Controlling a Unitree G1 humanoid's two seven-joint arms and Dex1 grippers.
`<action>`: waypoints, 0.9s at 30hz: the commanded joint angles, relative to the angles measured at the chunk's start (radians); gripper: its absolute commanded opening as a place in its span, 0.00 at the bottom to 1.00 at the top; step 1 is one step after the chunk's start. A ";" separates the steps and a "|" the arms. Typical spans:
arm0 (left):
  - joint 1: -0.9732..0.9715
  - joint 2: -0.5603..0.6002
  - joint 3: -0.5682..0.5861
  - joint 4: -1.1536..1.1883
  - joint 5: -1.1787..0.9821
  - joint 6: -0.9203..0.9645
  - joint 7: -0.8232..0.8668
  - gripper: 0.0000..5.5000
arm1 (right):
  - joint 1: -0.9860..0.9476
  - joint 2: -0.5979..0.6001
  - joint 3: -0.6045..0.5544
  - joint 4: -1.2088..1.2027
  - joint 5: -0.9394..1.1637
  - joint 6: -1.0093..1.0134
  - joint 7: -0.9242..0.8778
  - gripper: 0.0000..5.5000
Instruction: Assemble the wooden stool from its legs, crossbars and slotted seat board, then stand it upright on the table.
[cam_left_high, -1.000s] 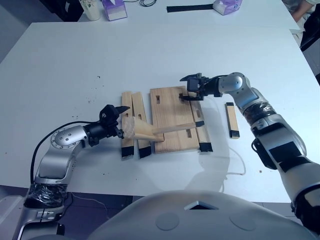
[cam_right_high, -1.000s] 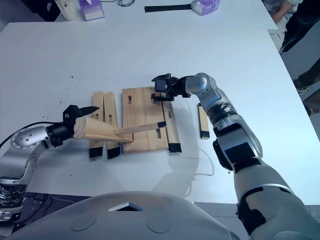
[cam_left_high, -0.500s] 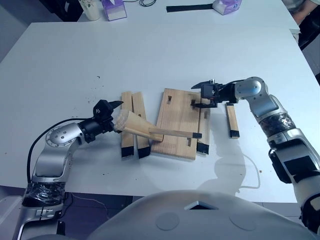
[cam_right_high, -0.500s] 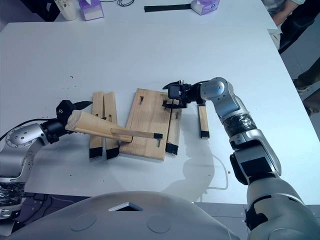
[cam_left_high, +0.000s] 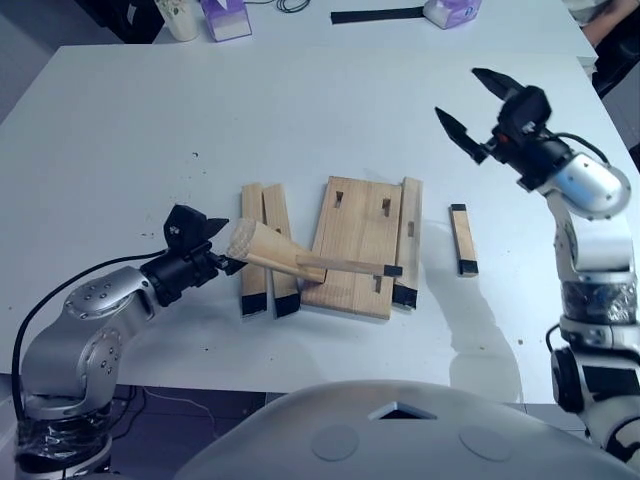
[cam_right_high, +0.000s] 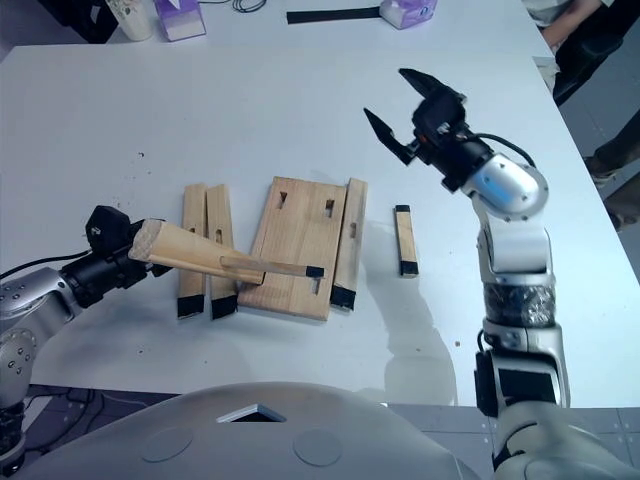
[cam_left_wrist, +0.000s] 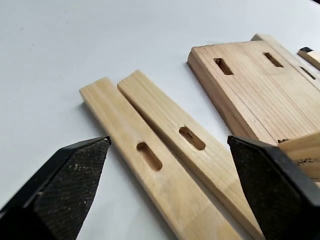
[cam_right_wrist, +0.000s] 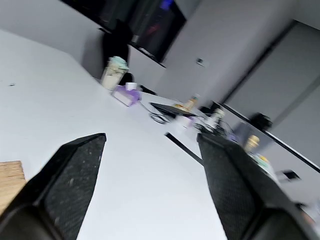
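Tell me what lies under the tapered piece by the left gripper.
The tapered piece stands up from the near part of the seat board, clear of the two slotted legs. The strips beside it, and the slots there, are uncovered.

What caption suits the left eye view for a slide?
Left pincer at a leg standing up from the seat board; right pincer open above the table.

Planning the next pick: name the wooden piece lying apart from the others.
The short crossbar, alone right of the seat board; the rest touch or overlap.
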 joint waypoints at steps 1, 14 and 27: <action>0.003 -0.012 0.005 -0.036 -0.051 0.106 0.052 0.79 | 0.081 -0.002 -0.054 -0.073 0.025 0.066 -0.052 0.61; 0.083 0.060 -0.024 0.031 0.011 0.172 0.074 0.79 | 0.153 0.024 -0.053 -0.145 0.027 0.108 -0.131 0.61; -0.161 0.215 -0.069 0.330 0.092 0.059 -0.048 0.79 | 0.251 0.064 -0.035 -0.193 0.002 0.097 -0.209 0.61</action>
